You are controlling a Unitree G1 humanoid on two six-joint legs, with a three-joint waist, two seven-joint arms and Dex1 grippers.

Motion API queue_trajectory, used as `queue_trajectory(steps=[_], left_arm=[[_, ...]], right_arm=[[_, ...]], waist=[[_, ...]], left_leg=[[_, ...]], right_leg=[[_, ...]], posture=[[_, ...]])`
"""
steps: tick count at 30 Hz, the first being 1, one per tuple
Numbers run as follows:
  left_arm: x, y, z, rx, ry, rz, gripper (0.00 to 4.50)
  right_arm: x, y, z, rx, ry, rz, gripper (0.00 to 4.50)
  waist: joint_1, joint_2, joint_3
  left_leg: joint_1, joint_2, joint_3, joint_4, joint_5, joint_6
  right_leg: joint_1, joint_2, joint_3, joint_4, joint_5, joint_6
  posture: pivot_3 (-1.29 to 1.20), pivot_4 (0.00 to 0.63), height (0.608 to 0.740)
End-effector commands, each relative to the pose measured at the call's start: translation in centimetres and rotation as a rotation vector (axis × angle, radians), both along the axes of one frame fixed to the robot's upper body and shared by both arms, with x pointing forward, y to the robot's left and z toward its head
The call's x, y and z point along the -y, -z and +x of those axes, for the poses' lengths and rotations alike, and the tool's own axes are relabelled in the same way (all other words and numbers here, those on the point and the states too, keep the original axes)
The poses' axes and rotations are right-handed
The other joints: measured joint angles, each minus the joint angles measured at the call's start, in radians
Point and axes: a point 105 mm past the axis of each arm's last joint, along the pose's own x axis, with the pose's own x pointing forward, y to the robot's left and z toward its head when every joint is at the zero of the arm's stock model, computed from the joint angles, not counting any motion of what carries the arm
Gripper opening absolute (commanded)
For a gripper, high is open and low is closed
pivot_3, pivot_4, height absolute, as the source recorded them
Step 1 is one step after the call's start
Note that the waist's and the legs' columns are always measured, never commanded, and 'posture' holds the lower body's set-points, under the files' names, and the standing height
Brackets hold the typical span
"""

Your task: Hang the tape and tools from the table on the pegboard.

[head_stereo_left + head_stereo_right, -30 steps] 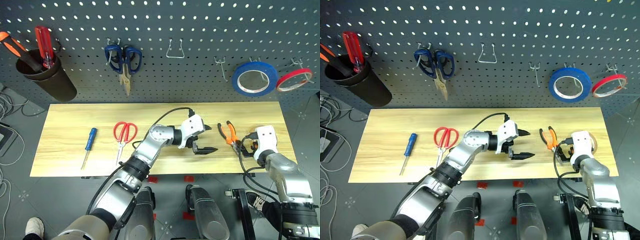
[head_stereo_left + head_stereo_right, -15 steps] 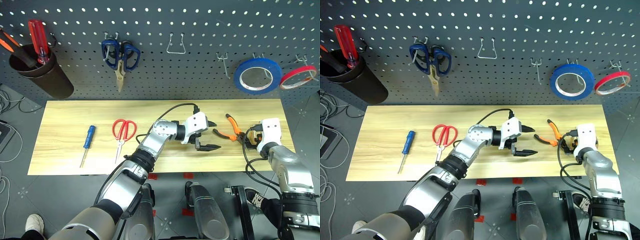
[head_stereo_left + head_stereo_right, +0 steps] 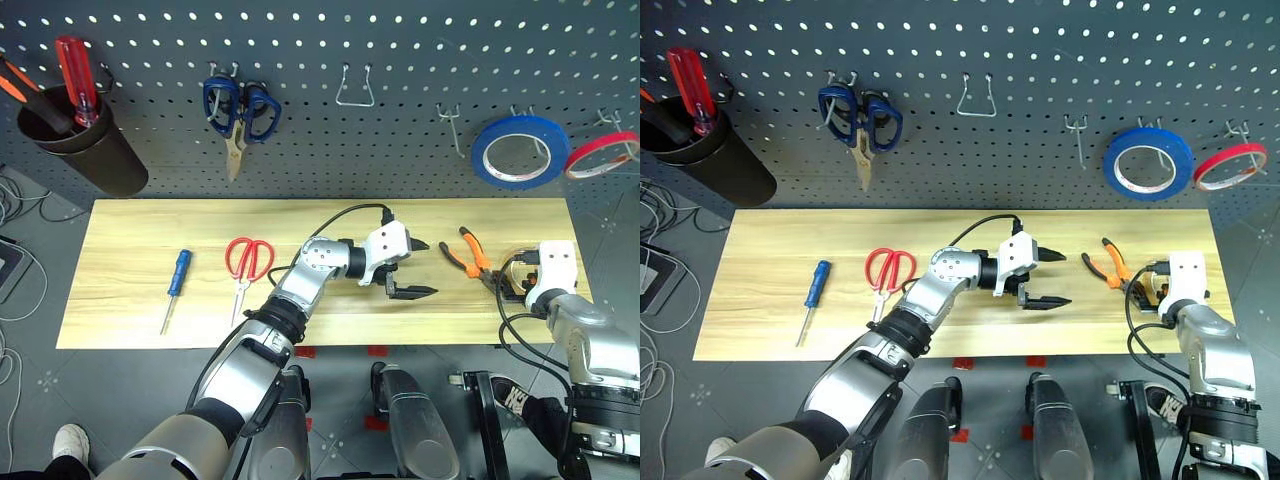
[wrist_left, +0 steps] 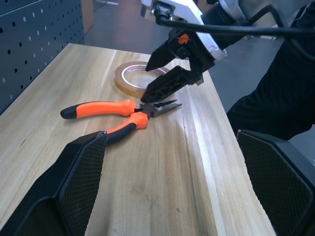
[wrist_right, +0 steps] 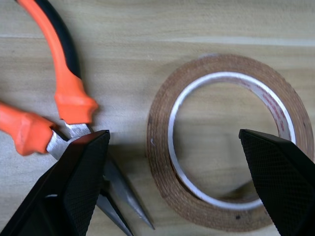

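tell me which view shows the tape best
The right wrist view: the tape lies flat, its whole ring close up beside the pliers. The left wrist view shows it partly behind the right gripper; in the eye views that arm mostly hides it.

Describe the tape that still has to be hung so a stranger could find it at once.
On the wooden table, go to its right end. The tape lies flat beside the pliers, under the right gripper: thin, tan, see-through.

Head cameras look down steeply on the tabletop (image 3: 130, 240), pegboard (image 3: 400, 40) at 12 o'clock. Both wrist cameras, close in, share pliers (image 4: 118, 113) and tape (image 5: 229, 142).
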Motion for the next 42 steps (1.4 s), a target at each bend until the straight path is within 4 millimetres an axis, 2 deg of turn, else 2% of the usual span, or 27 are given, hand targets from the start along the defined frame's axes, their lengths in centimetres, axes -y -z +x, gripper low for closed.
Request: queue_trajectory(steps=[1, 5, 10, 14, 17, 23, 25, 28, 35, 42], left_arm=[[0.7, -0.7, -0.4, 0.035, 0.029, -0.018, 4.47], [0.9, -1.0, -0.5, 0.04, 0.038, -0.02, 4.47], [0.9, -1.1, -0.4, 0.043, 0.039, -0.017, 4.47], [0.9, -1.2, -0.4, 0.044, 0.039, -0.017, 4.47], [0.9, -1.3, -0.5, 0.045, 0.045, -0.019, 4.5], [1.1, -1.5, -0.8, 0.043, 0.063, -0.028, 4.5], [1.2, -1.6, -0.8, 0.043, 0.068, -0.032, 4.5], [1.3, -1.7, -1.0, 0.041, 0.077, -0.043, 4.5], [0.9, -2.5, -1.7, 0.039, 0.092, -0.103, 4.5], [-2.1, -4.1, -2.3, 0.032, -0.027, -0.176, 4.5]], right_arm=[[0.7, -1.2, -0.2, 0.035, 0.039, -0.003, 4.5], [0.9, 0.0, 0.0, 0.015, 0.053, 0.001, 4.5], [1.2, 1.5, 0.4, -0.012, 0.07, 0.007, 4.5], [1.1, 2.0, 0.9, -0.014, 0.069, 0.015, 4.5], [0.9, 2.1, 1.3, -0.01, 0.062, 0.027, 3.96], [0.9, 2.2, 1.6, -0.012, 0.064, 0.038, 2.06], [1.0, 2.2, 1.5, -0.012, 0.069, 0.038, 1.18], [1.2, 2.3, 1.3, -0.013, 0.077, 0.03, 0.46], [-0.1, 0.9, 0.1, 0.031, -0.002, -0.103, 0.44], [-3.0, -3.1, -2.5, 0.185, -0.123, -0.264, 0.44]], waist=[[-0.001, 0.0, 0.0], [0.0, 0.0, 0.0], [0.0, 0.0, 0.0], [-0.001, 0.0, 0.0], [-0.002, 0.0, 0.0], [0.0, 0.0, 0.0], [0.001, 0.0, 0.0], [0.002, 0.0, 0.0], [0.003, 0.0, 0.0], [-0.004, 0.007, -0.004]], left_leg=[[-0.002, 0.0, 0.0, 0.0, 0.0, 0.0], [-0.012, 0.0, 0.0, 0.002, 0.0, 0.0], [-0.013, 0.0, 0.0, 0.002, 0.0, 0.0], [-0.012, 0.0, 0.0, 0.003, 0.0, 0.0], [-0.012, 0.0, 0.0, 0.004, 0.0, 0.001], [-0.012, 0.0, 0.0, 0.004, 0.0, 0.0], [-0.012, 0.0, 0.0, 0.004, 0.0, 0.0], [-0.013, 0.0, 0.0, 0.004, 0.0, 0.0], [-0.014, 0.0, -0.001, 0.002, 0.0, 0.0], [-0.014, 0.001, 0.0, 0.003, 0.001, -0.002]], right_leg=[[-0.002, 0.0, 0.0, 0.0, 0.0, 0.0], [-0.011, 0.0, -0.001, 0.002, 0.0, 0.0], [-0.012, 0.0, -0.001, 0.001, 0.0, 0.0], [-0.011, 0.0, -0.001, 0.002, 0.001, 0.001], [-0.011, 0.0, -0.001, 0.002, 0.001, 0.001], [-0.011, 0.0, -0.001, 0.002, 0.001, 0.001], [-0.011, 0.0, -0.001, 0.002, 0.001, 0.001], [-0.011, 0.0, -0.001, 0.002, 0.001, 0.001], [-0.011, 0.0, -0.002, 0.001, 0.001, 0.001], [-0.013, -0.001, -0.002, 0.001, 0.001, 0.001]], posture=[[-0.07, 0.505, 0.74], [-0.06, 0.508, 0.74], [-0.06, 0.51, 0.74], [-0.05, 0.515, 0.74], [-0.05, 0.515, 0.74], [-0.04, 0.517, 0.74], [-0.04, 0.515, 0.74], [-0.04, 0.505, 0.74], [-0.08, 0.456, 0.74], [-0.1, 0.38, 0.74]])
